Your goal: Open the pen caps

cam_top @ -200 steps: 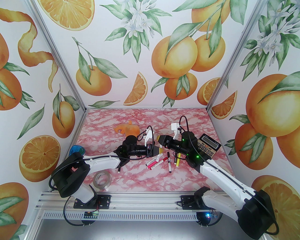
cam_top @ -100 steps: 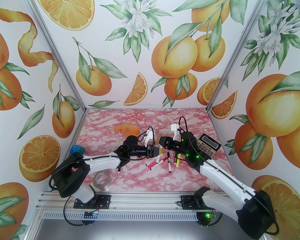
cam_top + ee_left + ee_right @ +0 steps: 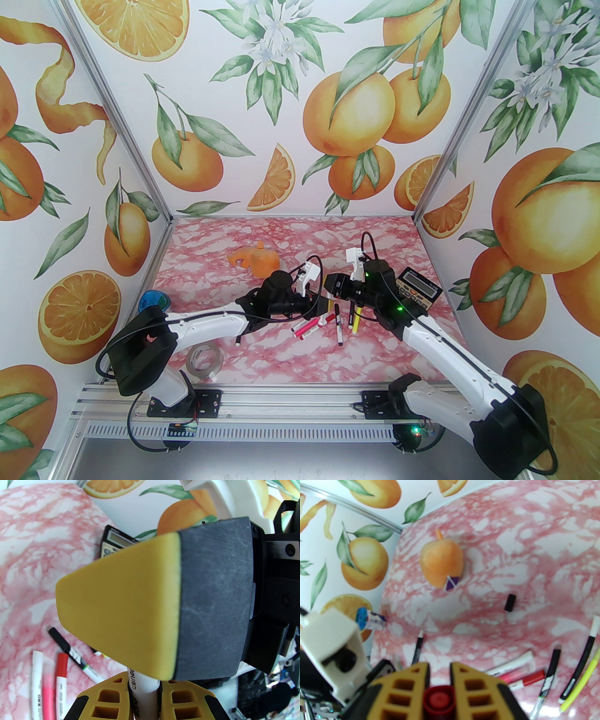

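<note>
My left gripper [image 3: 144, 681] is shut on the white barrel of a pen [image 3: 138, 687], held off the table. My right gripper [image 3: 440, 669] is shut on that pen's red cap [image 3: 438, 699], seen end-on between its jaws. In the left wrist view one of the right gripper's yellow fingers [image 3: 121, 597] covers the pen's far end. From above, the left gripper [image 3: 320, 307] and right gripper [image 3: 329, 287] meet tip to tip over the loose pens [image 3: 323, 326]. These are white, red-capped, black and yellow. A loose black pen cap [image 3: 509, 602] lies on the table farther back.
An orange toy [image 3: 257, 260] sits behind the left gripper. A calculator [image 3: 417, 290] lies beside the right arm. A tape roll [image 3: 204, 358] and a blue object [image 3: 152, 300] are at the left, near the pink marble table [image 3: 281, 234] edge.
My right gripper has shut on the red cap. Both grippers have shifted a little to the right, with the left arm carrying the pen along.
</note>
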Available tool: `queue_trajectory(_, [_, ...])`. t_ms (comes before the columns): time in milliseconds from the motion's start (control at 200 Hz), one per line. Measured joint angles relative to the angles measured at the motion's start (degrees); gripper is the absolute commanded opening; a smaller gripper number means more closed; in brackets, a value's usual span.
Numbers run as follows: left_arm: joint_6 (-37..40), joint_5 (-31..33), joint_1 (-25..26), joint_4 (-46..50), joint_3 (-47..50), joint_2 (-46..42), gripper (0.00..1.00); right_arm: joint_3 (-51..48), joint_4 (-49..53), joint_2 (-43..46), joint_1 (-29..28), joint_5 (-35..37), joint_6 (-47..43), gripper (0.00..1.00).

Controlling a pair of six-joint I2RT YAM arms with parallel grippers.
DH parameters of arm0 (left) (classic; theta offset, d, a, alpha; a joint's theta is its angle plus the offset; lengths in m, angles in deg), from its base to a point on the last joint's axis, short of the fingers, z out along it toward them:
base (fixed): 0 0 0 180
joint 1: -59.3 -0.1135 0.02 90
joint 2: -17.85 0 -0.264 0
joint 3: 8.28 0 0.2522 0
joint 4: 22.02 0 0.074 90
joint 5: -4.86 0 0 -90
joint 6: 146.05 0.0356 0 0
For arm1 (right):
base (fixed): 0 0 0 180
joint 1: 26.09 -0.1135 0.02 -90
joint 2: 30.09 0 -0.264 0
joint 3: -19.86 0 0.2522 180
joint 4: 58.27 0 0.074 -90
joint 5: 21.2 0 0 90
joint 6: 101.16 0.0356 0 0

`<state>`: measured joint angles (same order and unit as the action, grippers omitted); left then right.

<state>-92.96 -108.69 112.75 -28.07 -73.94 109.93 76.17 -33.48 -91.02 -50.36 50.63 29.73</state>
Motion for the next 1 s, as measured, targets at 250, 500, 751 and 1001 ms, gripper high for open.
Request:
queue_trajectory(250, [-0.85,3.85,1.49,-1.44,-1.57,2.54,0.02,0.00,0.98,0.28,-0.04,5.99,0.24,0.08])
queue_trajectory(500, [-3.65,6.71,2.12,-5.64,-1.55,3.65,0.03,-0.70,-2.43,0.22,0.00,9.27,1.27,0.07])
queue_trajectory(751, [-0.90,7.87,7.19,1.64,-0.55,3.56,0.03,1.62,-6.54,-2.38,4.13,15.17,3.23,0.06])
queue_trajectory(1001, [1.70,8.96,9.03,9.07,0.50,2.47,0.03,5.22,-10.47,-4.00,5.20,16.52,3.06,0.07])
